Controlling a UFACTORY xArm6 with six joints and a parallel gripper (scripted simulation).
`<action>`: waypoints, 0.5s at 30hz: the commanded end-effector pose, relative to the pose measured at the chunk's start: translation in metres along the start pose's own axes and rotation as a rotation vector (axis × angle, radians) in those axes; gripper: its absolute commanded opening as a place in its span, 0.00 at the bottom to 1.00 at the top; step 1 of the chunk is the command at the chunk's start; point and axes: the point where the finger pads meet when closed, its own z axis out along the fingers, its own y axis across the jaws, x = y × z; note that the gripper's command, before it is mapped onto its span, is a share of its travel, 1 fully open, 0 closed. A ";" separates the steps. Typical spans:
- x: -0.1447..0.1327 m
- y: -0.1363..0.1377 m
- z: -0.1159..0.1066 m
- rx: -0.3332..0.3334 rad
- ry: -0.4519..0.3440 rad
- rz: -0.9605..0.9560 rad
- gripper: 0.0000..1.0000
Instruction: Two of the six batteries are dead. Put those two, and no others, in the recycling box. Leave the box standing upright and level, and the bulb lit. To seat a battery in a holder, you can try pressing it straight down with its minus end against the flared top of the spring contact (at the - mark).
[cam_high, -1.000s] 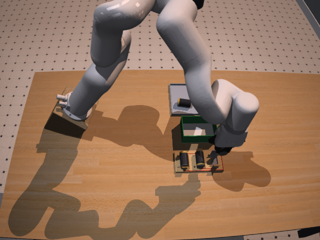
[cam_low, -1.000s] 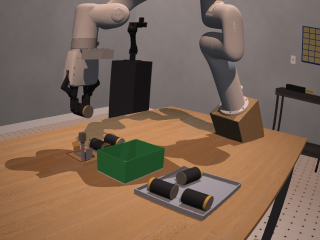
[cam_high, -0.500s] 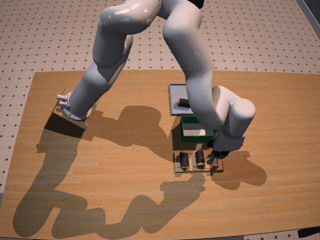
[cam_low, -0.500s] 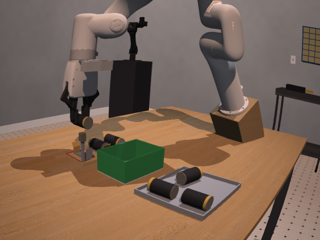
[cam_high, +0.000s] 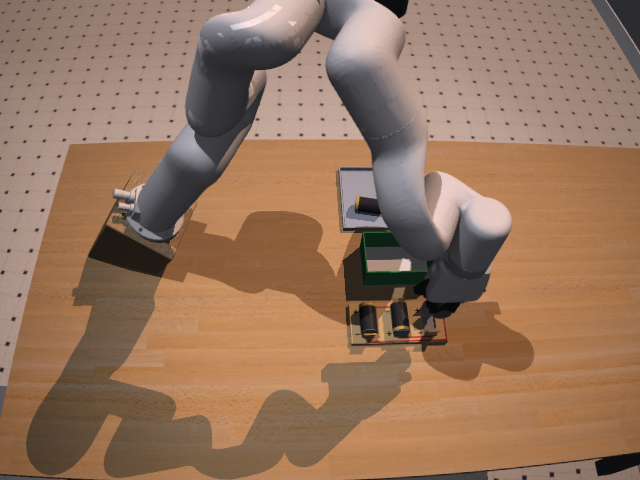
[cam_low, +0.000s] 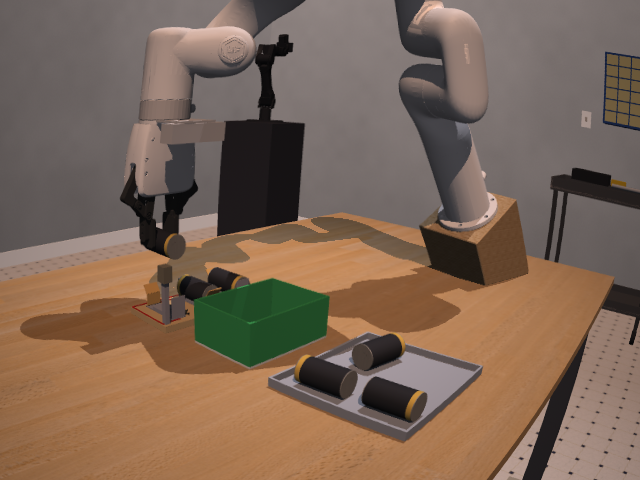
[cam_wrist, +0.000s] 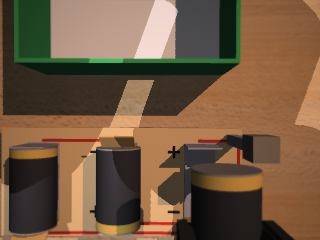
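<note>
The hand (cam_high: 439, 308) (cam_low: 164, 243) (cam_wrist: 227, 235) pinched a yellow-banded battery (cam_low: 174, 246) (cam_wrist: 226, 205) above the holder board (cam_high: 439, 342) (cam_low: 178, 325) (cam_wrist: 150, 180). Two batteries (both lying down) occupied the board.

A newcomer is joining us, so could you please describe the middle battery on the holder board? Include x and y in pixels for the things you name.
Beside the green box (cam_high: 395, 277) (cam_low: 222, 330) (cam_wrist: 125, 67) lies the holder board (cam_high: 356, 338) (cam_wrist: 152, 131). The middle battery (cam_high: 399, 318) (cam_wrist: 118, 185) has its yellow band at the end away from the box, unlike its seated neighbour.
</note>
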 end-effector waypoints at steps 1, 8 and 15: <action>-0.001 0.002 -0.002 -0.004 -0.002 0.000 0.28; -0.001 0.002 -0.002 -0.004 -0.002 0.000 0.28; -0.001 0.002 0.015 -0.004 -0.002 0.000 0.28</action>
